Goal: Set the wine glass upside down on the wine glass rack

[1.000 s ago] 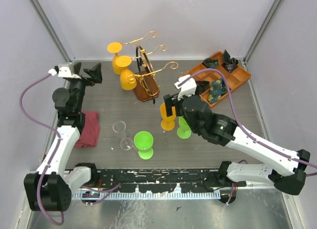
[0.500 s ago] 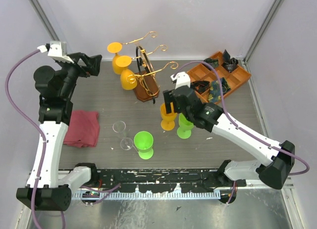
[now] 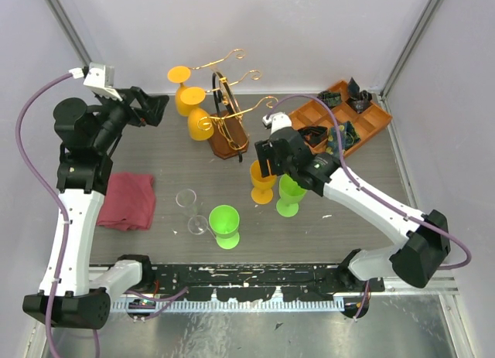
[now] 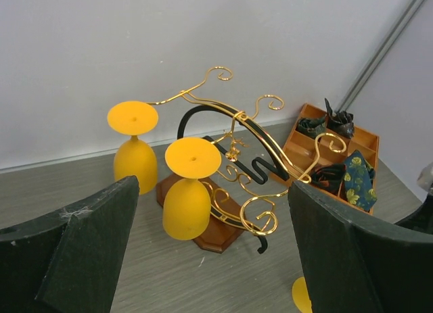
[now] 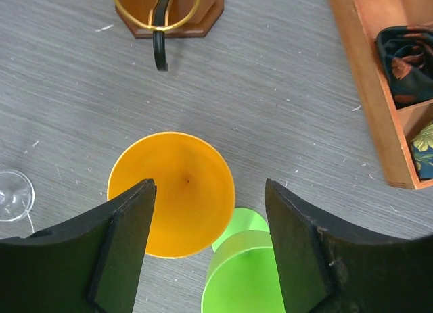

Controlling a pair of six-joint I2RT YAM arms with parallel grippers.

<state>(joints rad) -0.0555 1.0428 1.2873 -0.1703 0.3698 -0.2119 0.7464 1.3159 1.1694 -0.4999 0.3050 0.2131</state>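
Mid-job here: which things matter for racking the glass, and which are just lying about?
Job: wine glass rack, upright orange wine glass, right gripper above it.
Lying about: two green glasses, clear glasses, red cloth, orange compartment tray, two hung orange glasses.

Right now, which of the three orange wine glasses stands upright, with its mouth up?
The orange glass on the table, beside a green glass and under the right fingers. The other two hang upside down on the wine glass rack.
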